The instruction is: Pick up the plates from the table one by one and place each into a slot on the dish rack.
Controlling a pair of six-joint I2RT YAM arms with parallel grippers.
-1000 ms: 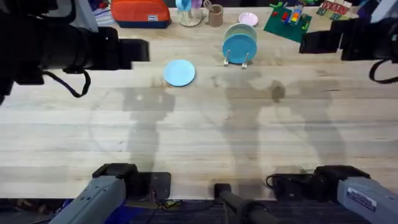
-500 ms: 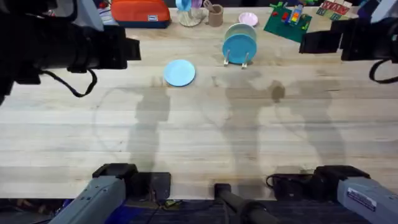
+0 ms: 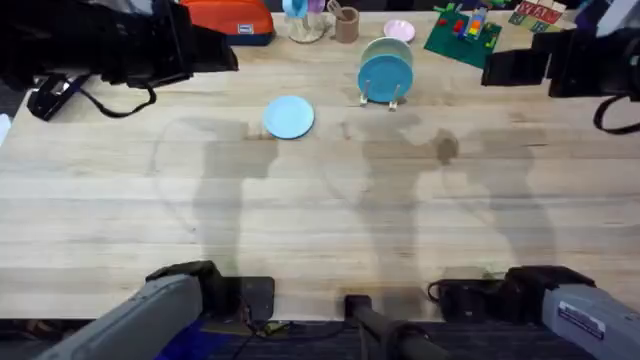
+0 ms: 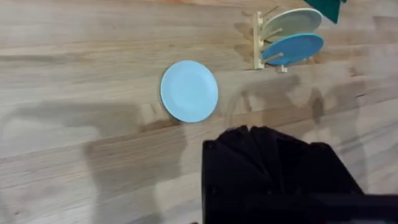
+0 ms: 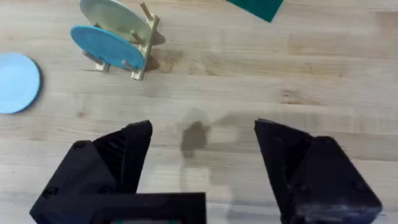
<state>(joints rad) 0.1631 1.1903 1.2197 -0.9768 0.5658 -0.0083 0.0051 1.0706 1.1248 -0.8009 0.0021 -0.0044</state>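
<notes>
A light blue plate (image 3: 289, 117) (image 4: 189, 91) (image 5: 15, 82) lies flat on the wooden table (image 3: 330, 220), left of the dish rack (image 3: 385, 92) (image 4: 260, 38) (image 5: 142, 46). In the rack stand a blue plate (image 3: 385, 76) (image 4: 293, 48) (image 5: 104, 46) and, behind it, a pale green plate (image 3: 388, 46) (image 4: 291, 21) (image 5: 115, 15), each upright in a slot. My left gripper (image 3: 222, 50) (image 4: 264, 134) hovers high at the far left, its fingers shut and empty, short of the flat plate. High at the far right, my right gripper (image 3: 498, 68) (image 5: 202, 146) stands open and empty.
Along the far edge are an orange case (image 3: 226, 18), a mug tree (image 3: 305, 20), a wooden cup (image 3: 346, 24), a small pink plate (image 3: 398, 30) and a green baseplate with bricks (image 3: 462, 36) (image 5: 256, 7). The tabletop's middle and front are bare wood.
My left arm has moved a little toward the far edge of the table, and its shadow has shifted with it. The right arm, the plates and the rack have not moved.
</notes>
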